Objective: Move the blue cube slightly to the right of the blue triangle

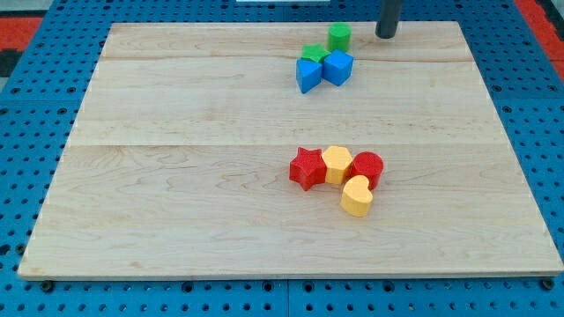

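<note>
The blue cube [338, 67] sits near the view's top, touching the right side of the blue triangle [307, 75]. A green star [312, 53] lies just behind them, and a green cylinder [339, 36] stands above the cube. My tip [385, 35] is at the board's top edge, up and to the right of the blue cube, clear of all blocks.
A cluster lies at the centre right: a red star [307, 167], a yellow hexagon [336, 164], a red cylinder [367, 168] and a yellow heart [357, 196]. The wooden board [176, 176] rests on a blue pegboard [26, 106].
</note>
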